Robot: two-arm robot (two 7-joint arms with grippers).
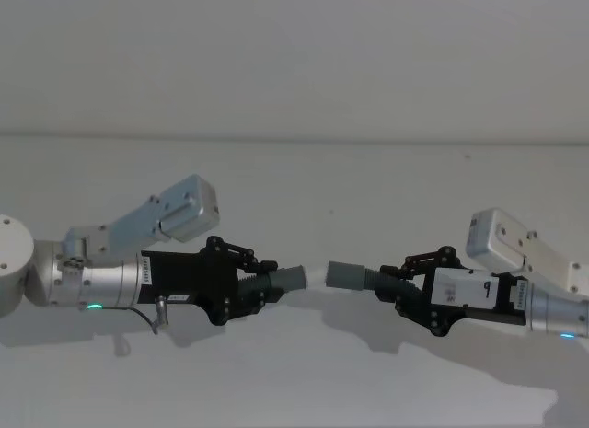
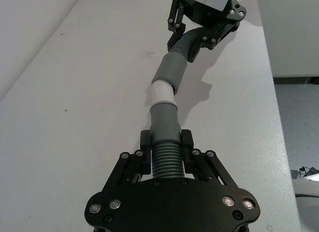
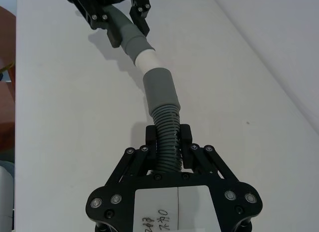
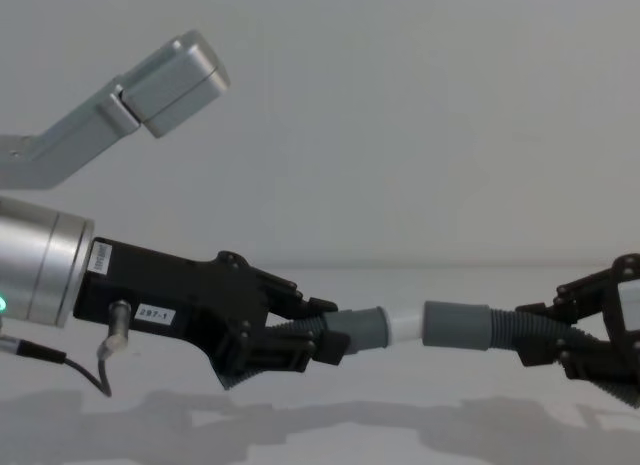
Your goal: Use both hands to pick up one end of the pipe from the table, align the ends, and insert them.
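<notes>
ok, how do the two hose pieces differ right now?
The left gripper holds the left hose piece, whose grey cuff ends in a narrower white tip. The right gripper holds the right hose piece, whose plain grey cuff is wider and has no tip. In the chest view, the white tip seems to be just at the plain cuff's mouth, not seated. Both are dark ribbed hoses held above the table.

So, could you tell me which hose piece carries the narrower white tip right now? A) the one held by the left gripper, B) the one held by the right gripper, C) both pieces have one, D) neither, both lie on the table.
A: in the chest view the narrow white tip extends from the smooth grey cuff of the dark ribbed hose piece in the black left gripper, pointing at the wider grey cuff of the piece held by the right gripper.
</notes>
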